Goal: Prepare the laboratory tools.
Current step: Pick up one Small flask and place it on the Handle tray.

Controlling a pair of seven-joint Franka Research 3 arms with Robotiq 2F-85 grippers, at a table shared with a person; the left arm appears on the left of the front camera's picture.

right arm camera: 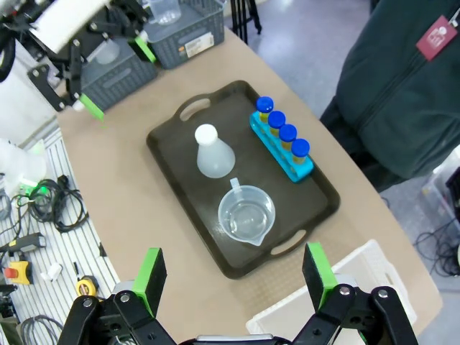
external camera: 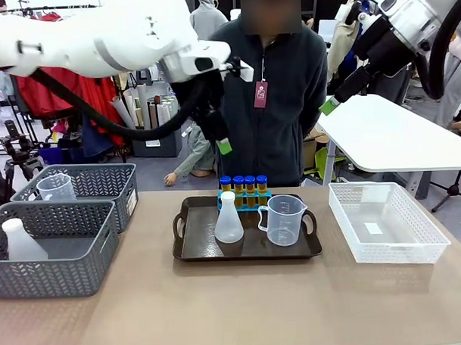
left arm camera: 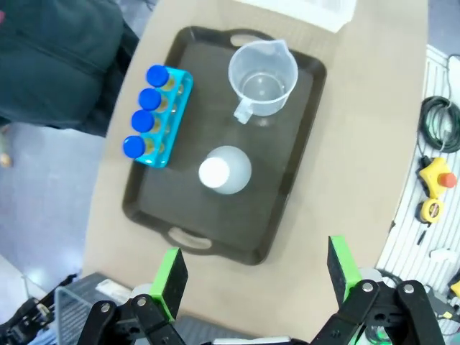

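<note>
Front view: a dark tray [external camera: 189,253] sits mid-worktop [external camera: 235,308], carrying four blue-capped tubes [external camera: 243,189] in a blue rack at its far edge, a white conical flask [external camera: 228,219] and, just right of it, a clear beaker [external camera: 284,219]. The left hand [left arm camera: 255,273] hangs high above the tray, fingers spread and empty. The right hand [right arm camera: 233,277] is likewise open, holding nothing, raised to the right of the tray.

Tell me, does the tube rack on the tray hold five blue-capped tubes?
No, the blue tube rack on the dark tray holds four blue-capped tubes, standing in one row.
</note>
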